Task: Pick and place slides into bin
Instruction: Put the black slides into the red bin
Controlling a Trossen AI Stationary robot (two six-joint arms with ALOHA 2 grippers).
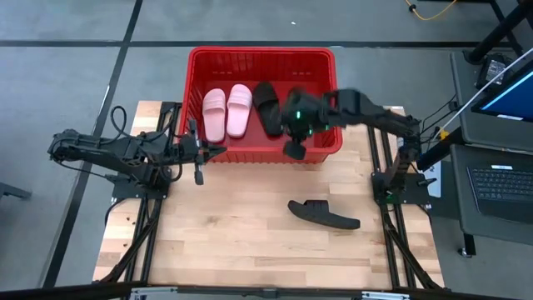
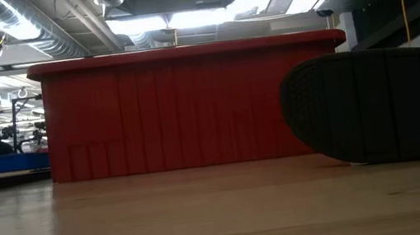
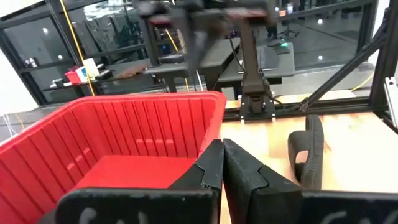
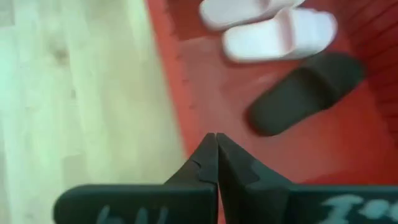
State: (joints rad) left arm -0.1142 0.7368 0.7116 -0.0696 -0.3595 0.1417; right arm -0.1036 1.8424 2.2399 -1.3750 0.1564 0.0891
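Observation:
The red bin [image 1: 321,62] stands at the table's far middle. Two pale pink slides [image 1: 226,110] and one black slide [image 1: 267,107] lie on its floor; they also show in the right wrist view [image 4: 280,34] [image 4: 305,93]. A second black slide [image 1: 323,213] lies on the table to the near right, tipped on its side edge, and looms close in the low view [image 2: 387,103]. My right gripper [image 1: 294,150] is shut and empty above the bin's near wall. My left gripper [image 1: 218,150] is shut and empty, just right of the bin's near left corner.
The bin's near wall [image 2: 192,108] rises between the open wooden table and the slides inside. Free table lies near and to the left of the loose black slide. A laptop and stands [image 1: 500,179] sit off the table's right edge.

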